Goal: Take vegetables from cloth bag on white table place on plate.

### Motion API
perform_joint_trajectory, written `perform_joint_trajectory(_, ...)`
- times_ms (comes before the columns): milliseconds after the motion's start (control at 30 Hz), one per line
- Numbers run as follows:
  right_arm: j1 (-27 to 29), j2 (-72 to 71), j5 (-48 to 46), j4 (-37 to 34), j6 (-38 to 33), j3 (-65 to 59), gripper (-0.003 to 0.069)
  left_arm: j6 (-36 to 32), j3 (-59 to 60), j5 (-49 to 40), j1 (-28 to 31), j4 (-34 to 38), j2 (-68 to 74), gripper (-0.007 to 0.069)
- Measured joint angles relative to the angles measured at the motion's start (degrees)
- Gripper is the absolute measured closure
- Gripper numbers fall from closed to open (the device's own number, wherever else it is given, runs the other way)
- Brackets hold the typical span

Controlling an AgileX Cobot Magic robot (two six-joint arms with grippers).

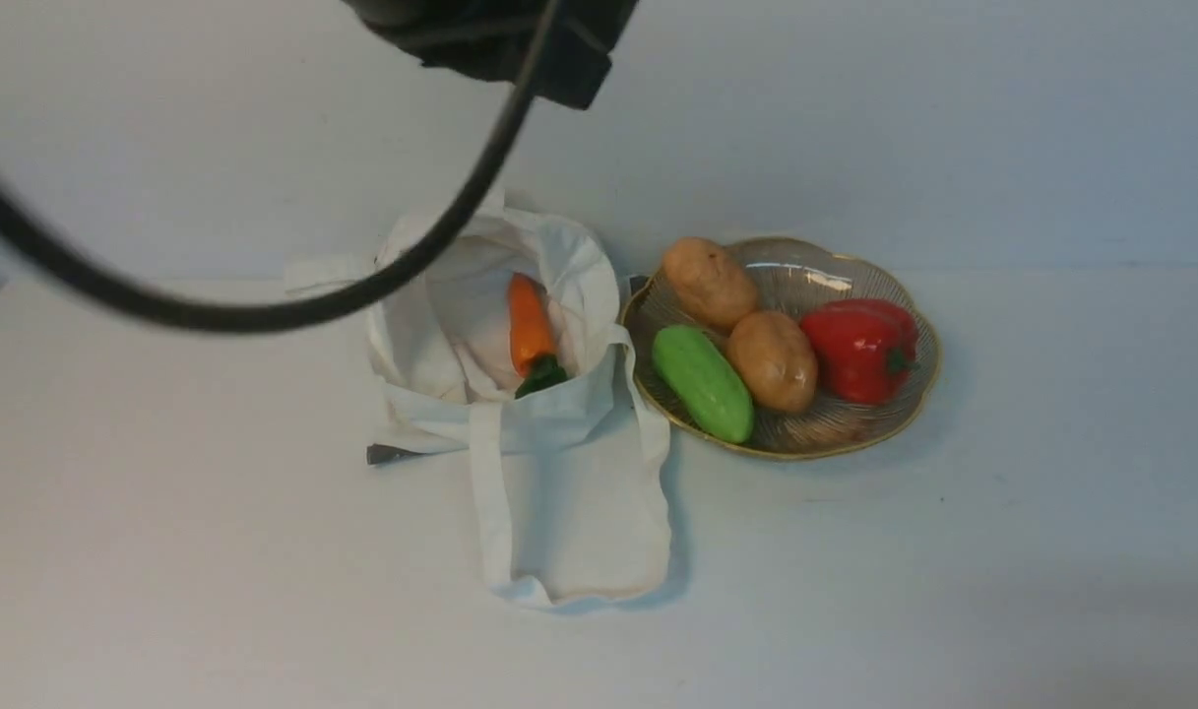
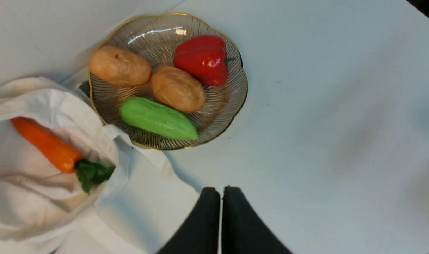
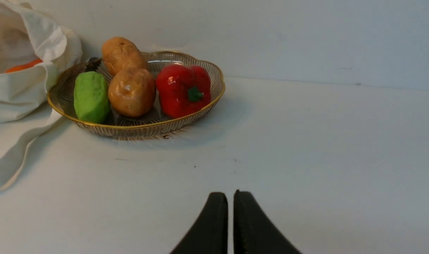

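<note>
Jaws: left pair and right pair both pinched together and empty, as I read each wrist view.
Carrot: lies inside the open mouth of the cloth bag, green top nearest the rig.
Handling: I judge it light, rigid and glossy-slippery. I'd grip across the orange mid-body, clear of the soft fabric.
Plate: just beside the bag, carrying two potatoes, a cucumber and a red pepper.
Worktop: white, under everything.

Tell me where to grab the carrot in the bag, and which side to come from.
Grip the carrot across its orange body, about mid-length, coming down from above through the open mouth of the cloth bag. It lies flat on the fabric, green top toward the near rim, and cloth walls flank it, so a sideways approach would likely snag.
</note>
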State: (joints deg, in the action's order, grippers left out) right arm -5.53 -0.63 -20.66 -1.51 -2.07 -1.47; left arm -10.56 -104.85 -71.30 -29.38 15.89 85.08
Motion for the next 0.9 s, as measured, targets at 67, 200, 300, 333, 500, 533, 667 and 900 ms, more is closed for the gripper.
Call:
perform_joint_trajectory(67,0.0,0.0,0.0,0.0,0.0,0.0,0.0637,-0.12,9.05,-0.31,0.0,-0.14,-6.23,0.0629)
perform_joint_trajectory(200,0.0,0.0,0.0,0.0,0.0,0.0,0.0637,-0.12,23.25,-0.33,0.0,0.42,-16.16,0.0629)
perform_joint_trajectory(300,0.0,0.0,0.0,0.0,0.0,0.0,0.0637,-0.24,40.94,5.21,0.0,3.4,-27.58,0.0629)
perform_joint_trajectory(333,0.0,0.0,0.0,0.0,0.0,0.0,0.0637,-0.38,45.96,7.82,0.0,4.25,-30.86,0.0629)
perform_joint_trajectory(500,0.0,0.0,0.0,0.0,0.0,0.0,0.0637,-0.51,64.09,20.31,0.0,6.9,-42.36,0.0629)
perform_joint_trajectory(533,0.0,0.0,0.0,0.0,0.0,0.0,0.0637,-0.51,66.57,21.32,0.0,7.14,-44.0,0.0629)
perform_joint_trajectory(667,0.0,0.0,0.0,0.0,0.0,0.0,0.0637,-0.56,75.22,24.22,0.0,6.62,-50.52,0.0629)
perform_joint_trajectory(900,0.0,0.0,0.0,0.0,0.0,0.0,0.0637,-0.56,78.56,30.41,0.0,4.96,-54.32,0.0629)
